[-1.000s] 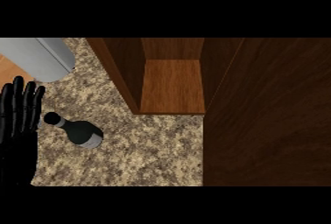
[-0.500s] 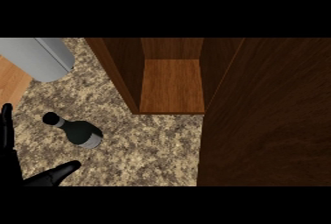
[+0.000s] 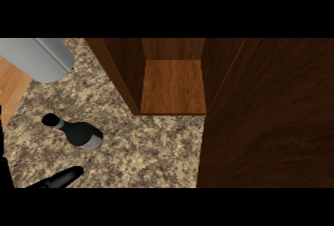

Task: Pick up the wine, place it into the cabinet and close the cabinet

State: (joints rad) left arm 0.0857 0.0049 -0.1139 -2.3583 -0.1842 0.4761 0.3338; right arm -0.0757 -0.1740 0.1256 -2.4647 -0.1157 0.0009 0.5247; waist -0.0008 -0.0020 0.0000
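The dark wine bottle stands upright on the speckled stone counter, neck up-left in the view. My left hand shows only as a dark strip at the left edge and a black thumb at the lower left, below the bottle and apart from it, holding nothing. To the upper right of the bottle the wooden cabinet stands open with a bare shelf. Its dark door fills the right side of the view. My right hand is out of the picture.
A grey rounded object sits at the counter's top left corner. The counter's left edge runs diagonally, with light wood flooring beyond it.
My left hand, upright at the left edge a second ago, has sunk down and out to the lower left; only the thumb and a strip of the hand remain in view. The bottle has not moved.
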